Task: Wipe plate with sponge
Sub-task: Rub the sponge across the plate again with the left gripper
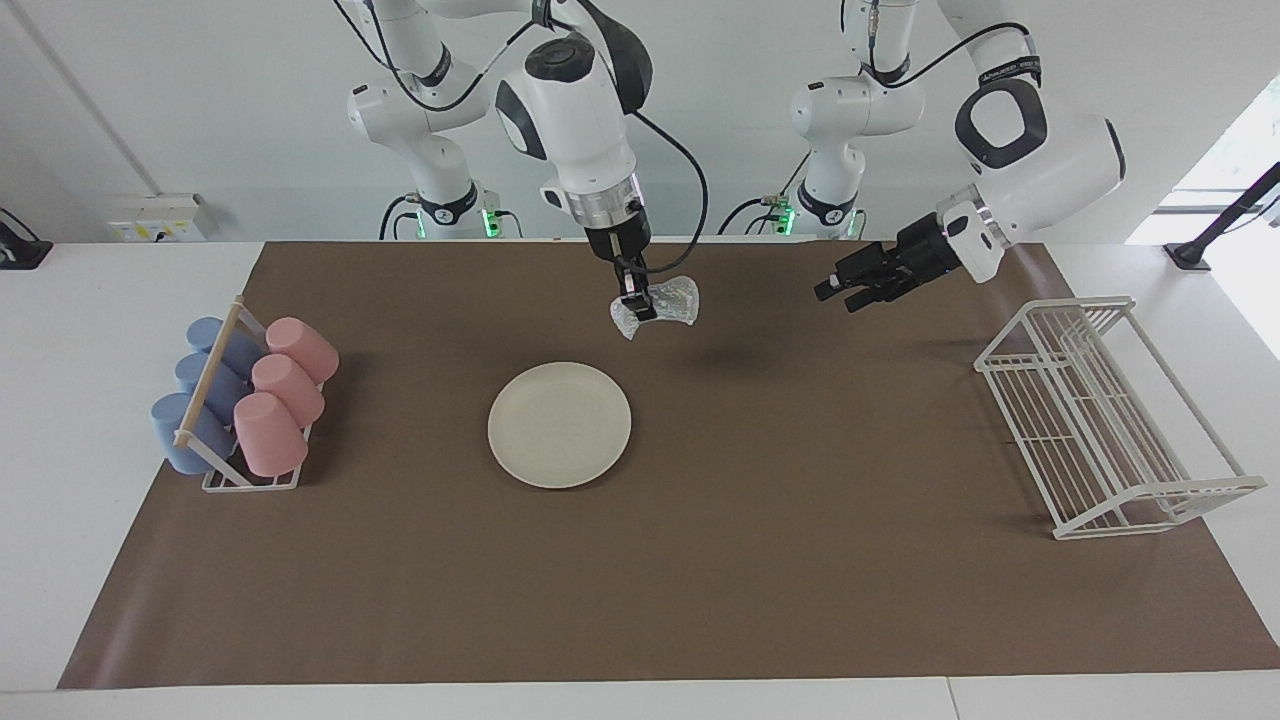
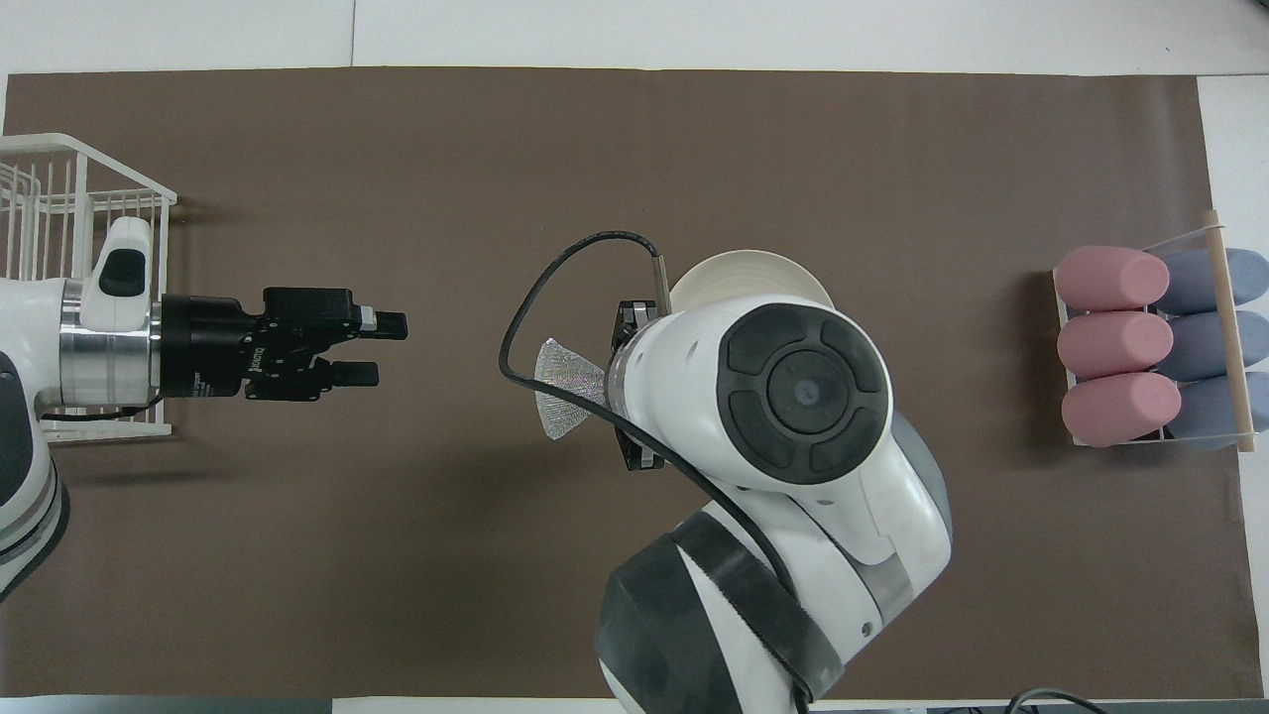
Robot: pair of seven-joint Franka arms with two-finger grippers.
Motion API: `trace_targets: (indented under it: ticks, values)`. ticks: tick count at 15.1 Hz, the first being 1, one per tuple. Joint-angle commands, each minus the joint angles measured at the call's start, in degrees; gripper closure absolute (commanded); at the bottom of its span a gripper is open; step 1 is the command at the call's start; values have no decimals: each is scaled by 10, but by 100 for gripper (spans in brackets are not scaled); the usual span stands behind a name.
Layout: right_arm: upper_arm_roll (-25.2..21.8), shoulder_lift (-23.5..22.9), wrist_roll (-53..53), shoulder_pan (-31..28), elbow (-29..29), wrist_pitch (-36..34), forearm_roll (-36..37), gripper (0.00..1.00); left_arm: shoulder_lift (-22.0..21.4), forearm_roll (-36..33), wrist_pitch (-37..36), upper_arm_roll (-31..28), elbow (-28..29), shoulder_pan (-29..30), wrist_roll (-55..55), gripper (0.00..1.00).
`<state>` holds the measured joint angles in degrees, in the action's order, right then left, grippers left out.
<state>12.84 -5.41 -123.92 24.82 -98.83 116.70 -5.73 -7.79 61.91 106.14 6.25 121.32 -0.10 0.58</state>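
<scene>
The sponge (image 1: 655,303) hung in the air, pinched in the right gripper (image 1: 634,303), whose jaws were closed on it. It was raised over bare brown mat, clear of the plate (image 1: 559,425). On the facing view's clock face, the plate lay at about seven o'clock from the sponge. The left gripper (image 1: 832,291) was moving toward the sponge with jaws wide apart, empty, over the mat near the wire rack (image 1: 1110,415) on the bench.
</scene>
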Motion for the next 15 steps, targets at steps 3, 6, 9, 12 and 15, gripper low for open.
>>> trace_targets:
  ticks: [3, 6, 9, 12, 15]
  values:
    - [2, -9, -18, -2, 13, -2, 12, 100, -11, 109, 56, -5, 29, -65, 32, 0]
    - [2, -9, -18, -2, 15, -2, 12, 100, -5, 146, 93, -5, 49, -108, 86, 0]
    - [2, -9, -17, -2, 15, -3, 13, 100, 5, 157, 79, -5, 47, -108, 135, 0]
    - [2, -9, -17, -2, 15, -3, 14, 100, 8, 187, 79, -5, 46, -133, 150, 0]
    - [2, -9, -16, -2, 15, -4, 18, 100, 10, 193, 83, -5, 42, -138, 149, 17]
